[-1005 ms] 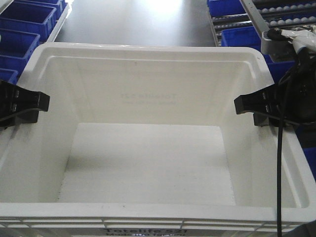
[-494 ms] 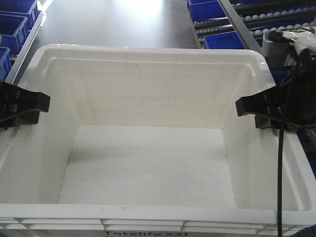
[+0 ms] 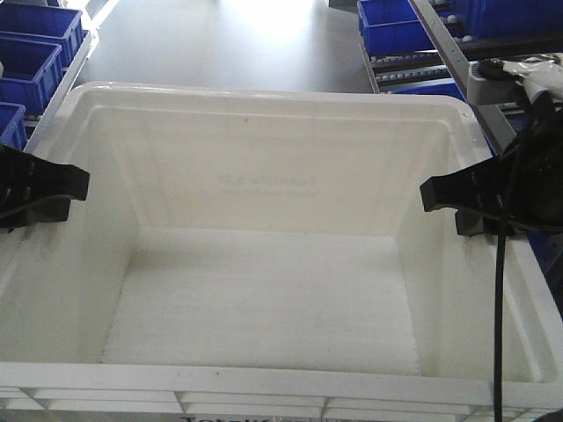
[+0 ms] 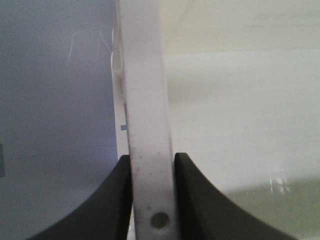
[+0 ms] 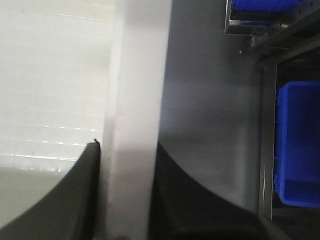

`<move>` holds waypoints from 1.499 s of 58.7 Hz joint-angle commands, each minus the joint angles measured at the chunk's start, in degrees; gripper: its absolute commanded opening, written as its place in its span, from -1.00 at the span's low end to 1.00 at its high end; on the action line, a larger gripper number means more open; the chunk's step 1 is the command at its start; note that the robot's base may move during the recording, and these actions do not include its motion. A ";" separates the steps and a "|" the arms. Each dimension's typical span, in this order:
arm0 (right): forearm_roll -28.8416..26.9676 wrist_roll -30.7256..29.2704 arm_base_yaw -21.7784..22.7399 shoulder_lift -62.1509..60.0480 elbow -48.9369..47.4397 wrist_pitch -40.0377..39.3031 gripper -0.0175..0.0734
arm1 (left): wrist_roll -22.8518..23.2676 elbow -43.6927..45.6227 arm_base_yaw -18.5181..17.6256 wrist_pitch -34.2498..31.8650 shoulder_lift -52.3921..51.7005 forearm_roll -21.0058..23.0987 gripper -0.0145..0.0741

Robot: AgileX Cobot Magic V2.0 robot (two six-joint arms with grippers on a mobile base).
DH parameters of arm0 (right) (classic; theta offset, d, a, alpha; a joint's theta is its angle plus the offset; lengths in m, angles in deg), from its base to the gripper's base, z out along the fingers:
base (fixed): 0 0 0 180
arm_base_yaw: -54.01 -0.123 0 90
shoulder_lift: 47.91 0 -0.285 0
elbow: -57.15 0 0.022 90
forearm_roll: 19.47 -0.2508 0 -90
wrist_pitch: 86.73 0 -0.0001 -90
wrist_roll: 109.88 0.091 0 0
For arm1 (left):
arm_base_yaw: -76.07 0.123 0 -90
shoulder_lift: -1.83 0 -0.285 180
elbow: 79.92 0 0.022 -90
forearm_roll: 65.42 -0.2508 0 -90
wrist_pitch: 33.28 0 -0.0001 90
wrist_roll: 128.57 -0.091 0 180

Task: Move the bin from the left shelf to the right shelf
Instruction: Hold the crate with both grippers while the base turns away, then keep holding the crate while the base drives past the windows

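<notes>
Bin [image 3: 264,167]: white moulded plastic; smooth walls with a soft sheen; finely grained matt base panel. Rim [image 4: 146,125]: smooth, with faint specks and scuffs.
Left fingers [image 4: 107,200], right fingers [image 5: 190,205]: black, matt, smooth.
Blue bins [image 3: 35,53]: glossy plastic.
Shelf rail [image 3: 446,48]: grey metal.
Floor [image 3: 220,44]: dark grey, smooth, reflective.

near-wall print [image 3: 224,418] of the bin [image 3: 264,380] running off the bottom edge, far-wall marks [image 3: 268,182], probably mirrored lettering, showing too pale to read
</notes>
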 commanded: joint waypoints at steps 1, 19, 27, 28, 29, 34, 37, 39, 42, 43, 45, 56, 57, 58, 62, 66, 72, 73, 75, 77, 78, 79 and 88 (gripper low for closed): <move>2.42 -1.97 0.13 -1.87 -2.23 -1.49 -0.59 | -0.97 2.11 -0.36 -5.67 -1.71 -1.66 -0.69; 2.42 -1.97 0.13 -1.87 -2.23 -1.49 -0.59 | -0.97 2.11 -0.36 -5.67 -1.71 -1.66 -0.69; 2.36 -1.97 0.13 -1.87 -2.23 -1.49 -0.59 | -0.97 2.11 -0.36 -5.67 -1.71 -1.66 -0.69; 2.36 -1.97 0.13 -1.87 -2.23 -1.49 -0.59 | -0.97 2.11 -0.36 -5.67 -1.71 -1.66 -0.69; 2.36 -1.97 0.13 -1.87 -2.23 -1.49 -0.59 | -0.97 2.11 -0.36 -5.67 -1.71 -1.66 -0.69; 2.41 -1.97 0.13 -1.87 -2.23 -1.49 -0.59 | -0.97 2.11 -0.36 -5.67 -1.71 -1.66 -0.69; 2.41 -1.97 0.13 -1.87 -2.23 -1.49 -0.59 | -0.97 2.11 -0.36 -5.67 -1.71 -1.66 -0.69; 2.36 -1.97 0.13 -1.87 -2.23 -1.49 -0.59 | -0.97 2.11 -0.36 -5.67 -1.71 -1.66 -0.69; 2.36 -1.97 0.13 -1.87 -2.23 -1.49 -0.59 | -0.97 2.11 -0.36 -5.67 -1.71 -1.66 -0.69; 2.36 -1.97 0.13 -1.87 -2.23 -1.49 -0.59 | -0.97 2.11 -0.36 -5.67 -1.71 -1.66 -0.69; 2.42 -1.97 0.13 -1.87 -2.23 -1.49 -0.59 | -0.97 2.11 -0.36 -5.67 -1.71 -1.66 -0.69; 2.41 -1.97 0.13 -1.87 -2.23 -1.55 -0.59 | -0.97 2.11 -0.36 -5.67 -1.71 -1.66 -0.69; 2.41 -1.97 0.13 -1.87 -2.23 -1.50 -0.59 | -0.97 2.11 -0.36 -5.67 -1.71 -1.66 -0.69; 2.41 -1.97 0.13 -1.87 -2.23 -1.43 -0.59 | -0.97 2.11 -0.36 -5.67 -1.71 -1.66 -0.69; 2.41 -1.97 0.13 -1.87 -2.23 -1.43 -0.59 | -0.97 2.11 -0.36 -5.67 -1.71 -1.66 -0.69; 2.41 -1.97 0.13 -1.87 -2.23 -1.49 -0.59 | -0.97 2.11 -0.36 -5.67 -1.71 -1.66 -0.69; 2.35 -1.97 0.13 -1.87 -2.23 -1.32 -0.59 | -0.97 2.11 -0.36 -5.67 -1.71 -1.66 -0.69; 2.35 -1.97 0.13 -1.87 -2.23 -1.32 -0.59 | -0.97 2.11 -0.36 -5.67 -1.71 -1.66 -0.69; 2.43 -1.97 0.13 -1.87 -2.23 -1.32 -0.59 | -0.97 2.11 -0.36 -5.67 -1.71 -1.66 -0.69; 2.43 -1.97 0.13 -1.87 -2.23 -1.32 -0.59 | -0.97 2.11 -0.36 -5.71 -1.71 -1.66 -0.69; 2.43 -1.97 0.13 -1.87 -2.23 -1.32 -0.59 | -0.97 2.11 -0.36 -5.71 -1.71 -1.66 -0.69; 2.43 -1.97 0.13 -1.87 -2.23 -1.32 -0.59 | -0.97 2.11 -0.36 -5.71 -1.71 -1.66 -0.69; 2.43 -1.97 0.13 -1.87 -2.23 -1.32 -0.59 | -0.97 2.11 -0.36 -5.71 -1.71 -1.66 -0.69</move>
